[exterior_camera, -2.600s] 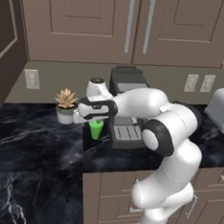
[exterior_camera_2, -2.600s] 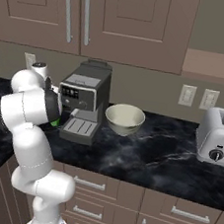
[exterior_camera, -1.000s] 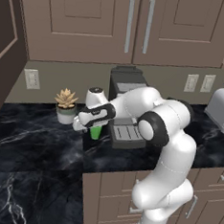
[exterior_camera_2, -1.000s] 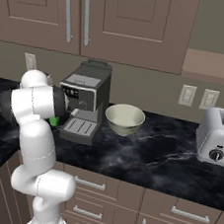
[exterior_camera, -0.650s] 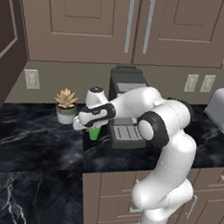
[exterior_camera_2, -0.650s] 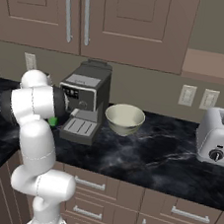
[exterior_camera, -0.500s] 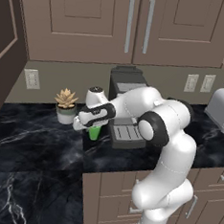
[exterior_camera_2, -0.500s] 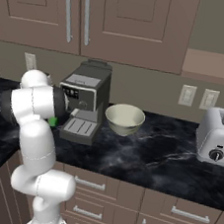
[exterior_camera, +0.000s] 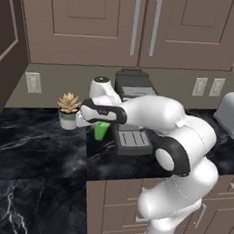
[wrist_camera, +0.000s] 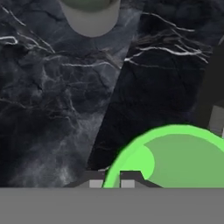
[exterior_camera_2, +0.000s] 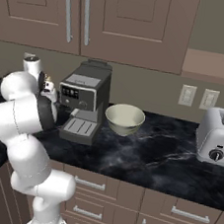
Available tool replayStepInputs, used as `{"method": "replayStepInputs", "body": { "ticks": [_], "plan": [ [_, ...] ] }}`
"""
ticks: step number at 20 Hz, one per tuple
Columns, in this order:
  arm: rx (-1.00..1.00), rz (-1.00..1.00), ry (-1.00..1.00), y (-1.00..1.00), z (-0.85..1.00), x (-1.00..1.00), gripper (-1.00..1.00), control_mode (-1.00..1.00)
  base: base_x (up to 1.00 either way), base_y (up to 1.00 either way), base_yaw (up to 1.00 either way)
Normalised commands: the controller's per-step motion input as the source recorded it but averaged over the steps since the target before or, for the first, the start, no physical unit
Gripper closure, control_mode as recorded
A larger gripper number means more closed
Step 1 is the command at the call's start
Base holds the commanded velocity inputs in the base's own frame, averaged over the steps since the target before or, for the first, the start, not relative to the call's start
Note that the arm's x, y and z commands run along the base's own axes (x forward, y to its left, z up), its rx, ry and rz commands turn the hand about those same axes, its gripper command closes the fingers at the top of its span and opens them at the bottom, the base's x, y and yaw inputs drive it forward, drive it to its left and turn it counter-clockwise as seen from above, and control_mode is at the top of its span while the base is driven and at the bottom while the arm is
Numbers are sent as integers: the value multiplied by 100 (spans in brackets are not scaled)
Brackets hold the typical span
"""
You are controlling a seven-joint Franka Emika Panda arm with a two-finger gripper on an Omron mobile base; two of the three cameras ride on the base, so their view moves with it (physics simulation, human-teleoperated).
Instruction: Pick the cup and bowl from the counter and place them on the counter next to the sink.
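Black veined counter ran below the cabinets; at mid-frame the green cup was held beside the coffee machine. Clamped on its rim, the gripper pinched what looked light, stiff and slippery.

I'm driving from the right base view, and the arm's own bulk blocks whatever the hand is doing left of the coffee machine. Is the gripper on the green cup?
Observer: Yes. In the hand view the gripper is shut on the cup, pinching its rim.
Operator: Where is the cup?
Observer: In the left base view it is held slightly above the counter, just left of the coffee machine's drip tray, under the hand.
Operator: Anything close on its other side?
Observer: A potted succulent stands further left, apart from the cup.
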Motion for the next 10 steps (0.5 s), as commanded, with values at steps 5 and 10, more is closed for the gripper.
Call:
{"method": "replayStepInputs", "body": {
  "ticks": [5, 10],
  "plan": [
    [0, 0, 0, -24, 69, -58, 100, -100, 0, 0, 0],
    [0, 0, 0, -36, 53, -94, 100, -100, 0, 0, 0]
  ]
}}
